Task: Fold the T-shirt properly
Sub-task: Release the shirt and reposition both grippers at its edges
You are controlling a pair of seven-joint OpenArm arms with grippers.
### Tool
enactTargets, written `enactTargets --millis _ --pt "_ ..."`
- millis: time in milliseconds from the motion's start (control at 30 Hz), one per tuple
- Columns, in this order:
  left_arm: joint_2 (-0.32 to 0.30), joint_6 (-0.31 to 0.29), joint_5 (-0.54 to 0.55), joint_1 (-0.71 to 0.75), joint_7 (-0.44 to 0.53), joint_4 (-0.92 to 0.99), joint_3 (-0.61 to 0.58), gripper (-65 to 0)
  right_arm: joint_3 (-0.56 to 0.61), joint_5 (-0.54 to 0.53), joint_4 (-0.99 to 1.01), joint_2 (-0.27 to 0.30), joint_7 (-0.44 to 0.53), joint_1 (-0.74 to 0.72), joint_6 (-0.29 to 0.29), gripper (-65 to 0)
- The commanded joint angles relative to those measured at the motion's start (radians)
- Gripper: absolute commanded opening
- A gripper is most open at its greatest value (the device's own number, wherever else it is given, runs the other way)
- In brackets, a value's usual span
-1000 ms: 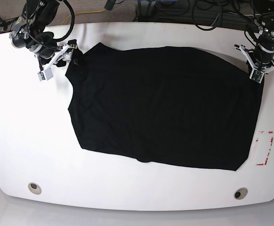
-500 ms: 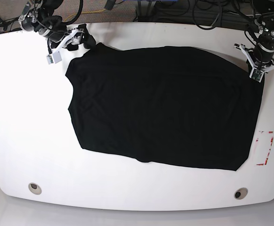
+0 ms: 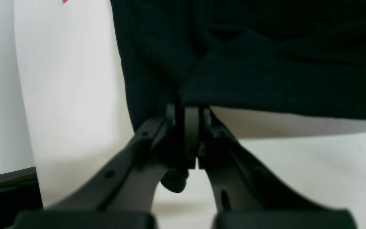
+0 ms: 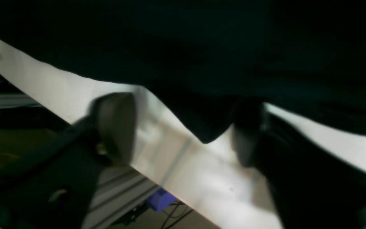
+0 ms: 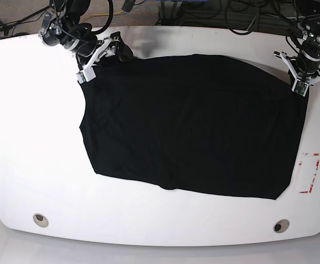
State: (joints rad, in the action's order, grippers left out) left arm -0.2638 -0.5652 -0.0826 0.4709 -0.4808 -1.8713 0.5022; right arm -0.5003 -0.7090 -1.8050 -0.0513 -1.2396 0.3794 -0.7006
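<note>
Front edge of table (image 5: 149, 234): bare white, with the T-shirt's (image 5: 193, 124) near hem lying flat and unchanged from a second ago.
T-shirt: spread black across the middle of the table, reaching from the far-left corner to the right side; no fold is made yet, and no print or lettering shows.
Left gripper (image 5: 302, 83): at the far-right corner in the base view, in the same spot as a second ago; the left wrist view shows its jaws pressed together with a pinch of black cloth (image 3: 187, 92) between them.
Right gripper (image 5: 102, 55): it has travelled along the far edge, from outside the shirt's left corner to the corner point itself.
Right gripper's jaws: parted wide, one finger (image 4: 116, 127) on each side of a pointed tip of cloth (image 4: 205, 133), nothing clamped yet; they appear to be starting to narrow.
What this means: one far corner is held, the other is lined up for a pinch.
Judgement: once both corners are gripped, the far edge can likely be lifted for the first fold.
</note>
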Motion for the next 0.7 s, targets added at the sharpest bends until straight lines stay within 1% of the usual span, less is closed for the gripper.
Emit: enactTargets --millis 0,67,133,200,233,333,500,667 --pt "-0.013 0.009 0.005 0.001 0.017 -0.015 0.009 -65.0 0.002 0.025 -0.003 -0.005 -0.035 0.011 0.002 -31.5" --pt "-0.013 0.009 0.005 0.001 0.017 -0.015 0.009 -65.0 0.002 0.025 -0.003 -0.005 -0.035 0.011 0.002 -39.5" --pt "-0.013 0.009 0.007 0.001 0.017 -0.015 0.009 -65.0 0.002 0.025 -0.003 -0.005 -0.035 0.011 0.002 -49.1" --pt "-0.013 0.009 0.007 0.001 0.017 -0.015 0.009 -65.0 0.004 0.025 -0.003 -0.005 -0.035 0.011 0.002 -54.5" --pt "-0.013 0.009 0.007 0.001 0.017 -0.015 0.009 -65.0 0.004 0.025 -0.003 -0.005 -0.035 0.011 0.002 -58.5" --pt "-0.013 0.009 0.007 0.001 0.017 -0.015 0.009 -65.0 0.004 0.024 -0.006 -0.002 -0.035 0.013 0.002 -65.0" --pt "-0.013 0.009 0.007 -0.001 0.017 -0.017 0.008 -65.0 0.004 0.015 -0.017 0.003 -0.039 0.033 0.002 -65.0" --pt "-0.013 0.009 0.008 -0.041 0.017 -0.023 0.017 -65.0 0.004 0.013 -0.138 0.017 -0.047 0.083 0.002 -65.0"
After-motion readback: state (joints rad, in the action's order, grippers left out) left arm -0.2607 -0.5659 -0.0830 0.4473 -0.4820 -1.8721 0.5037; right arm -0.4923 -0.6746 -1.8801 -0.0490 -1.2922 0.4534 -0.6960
